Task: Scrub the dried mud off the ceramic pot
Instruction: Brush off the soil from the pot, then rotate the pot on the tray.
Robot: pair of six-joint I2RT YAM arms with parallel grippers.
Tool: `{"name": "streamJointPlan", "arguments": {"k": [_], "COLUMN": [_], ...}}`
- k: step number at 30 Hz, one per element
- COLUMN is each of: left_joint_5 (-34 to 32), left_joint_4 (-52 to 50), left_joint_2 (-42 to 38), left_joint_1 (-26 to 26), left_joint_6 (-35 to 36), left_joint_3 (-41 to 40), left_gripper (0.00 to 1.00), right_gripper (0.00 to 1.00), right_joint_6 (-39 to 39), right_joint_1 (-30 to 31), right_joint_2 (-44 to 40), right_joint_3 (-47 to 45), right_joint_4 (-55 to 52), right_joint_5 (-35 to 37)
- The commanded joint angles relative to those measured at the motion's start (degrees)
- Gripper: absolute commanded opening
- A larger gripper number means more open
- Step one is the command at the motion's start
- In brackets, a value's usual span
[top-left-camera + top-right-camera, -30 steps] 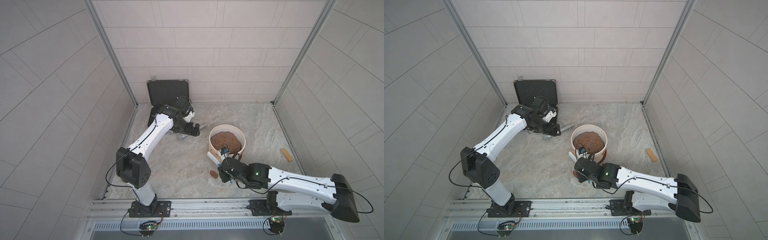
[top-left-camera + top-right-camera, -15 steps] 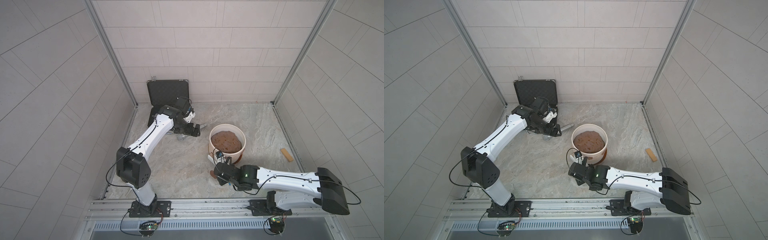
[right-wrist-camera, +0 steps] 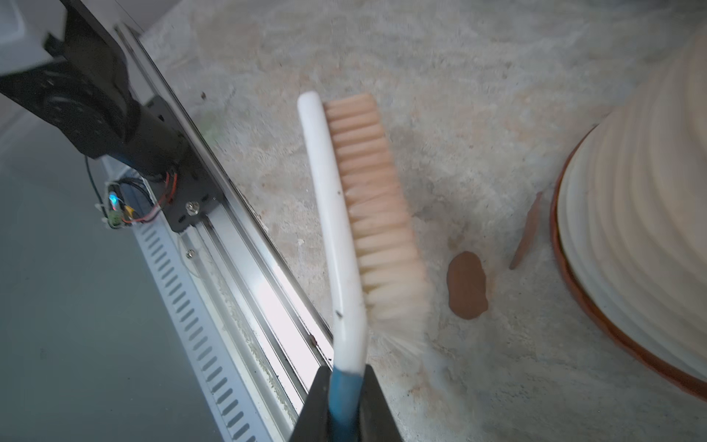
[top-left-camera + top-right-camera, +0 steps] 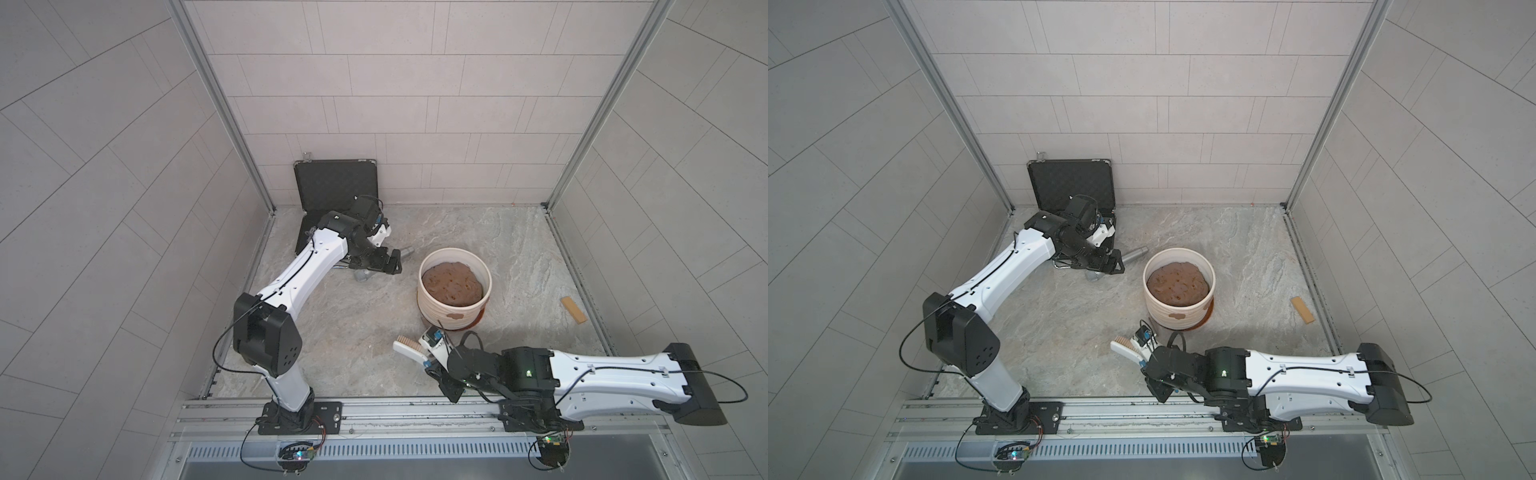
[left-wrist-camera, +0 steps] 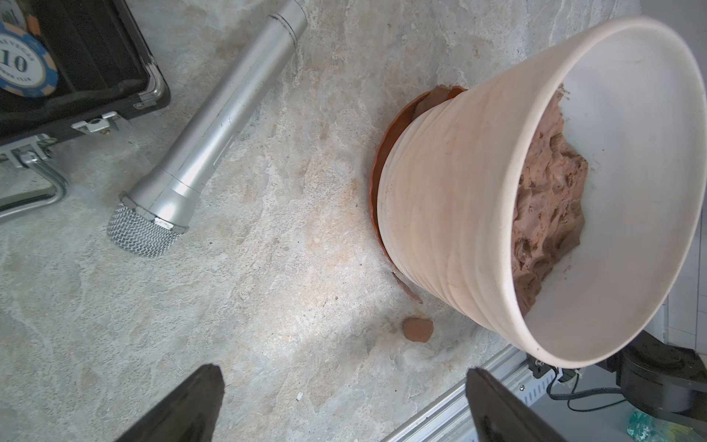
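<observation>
The ceramic pot point(image 4: 440, 311) is cream, ribbed and full of brown soil, and it stands on a reddish saucer point(image 4: 478, 328). One dried mud patch point(image 4: 454, 316) sticks to its front wall, seen in both top views point(image 4: 1177, 316). Another flat patch point(image 3: 467, 289) lies on the floor beside the saucer point(image 5: 417, 328). My right gripper point(image 3: 346, 377) is shut on the blue end of a white brush point(image 3: 336, 214), whose tan bristles face the pot point(image 3: 650, 229) but stand clear of it. My left gripper point(image 5: 342, 377) hangs open and empty left of the pot point(image 5: 459, 191).
A silver microphone point(image 5: 214, 130) lies on the floor by an open black case point(image 4: 336, 183) that holds a poker chip point(image 5: 23, 61). A thin brown shard point(image 3: 528, 231) lies by the saucer. A wooden block point(image 4: 573, 309) rests near the right wall. The metal rail point(image 4: 415, 409) runs along the front.
My right arm has drawn back from the pot's front wall toward the front rail, taking the brush with it. The left arm has not moved.
</observation>
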Motion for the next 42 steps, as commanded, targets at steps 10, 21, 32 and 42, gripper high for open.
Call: {"name": "streamJointPlan", "arguments": {"k": [10, 21, 32, 42], "left_joint_5": [-0.3, -0.2, -11.4, -15.8], "left_joint_4": [-1.7, -5.4, -4.5, -9.6], "left_joint_2": [7.5, 12.5, 10.9, 21.1], "left_joint_1": [-6.8, -9.7, -15.0, -18.0], "left_joint_6": [-5.3, -6.4, -18.3, -19.1], "left_joint_3": [5.3, 13.2, 12.7, 22.5], "left_gripper": [0.97, 0.85, 0.8, 0.35], "right_gripper": [0.0, 0.0, 0.0, 0.0], "right_joint_6": [5.0, 3.4, -1.4, -2.5], "right_joint_1": [-6.4, -22.1, -28.5, -33.0], "right_joint_2": [-17.0, -19.8, -12.8, -9.7], "right_joint_3": [1.8, 20.0, 22.5, 20.8], "right_joint_4": [-11.1, -29.4, -26.9, -24.3], "right_joint_5": [14.1, 11.7, 7.1, 2.1]}}
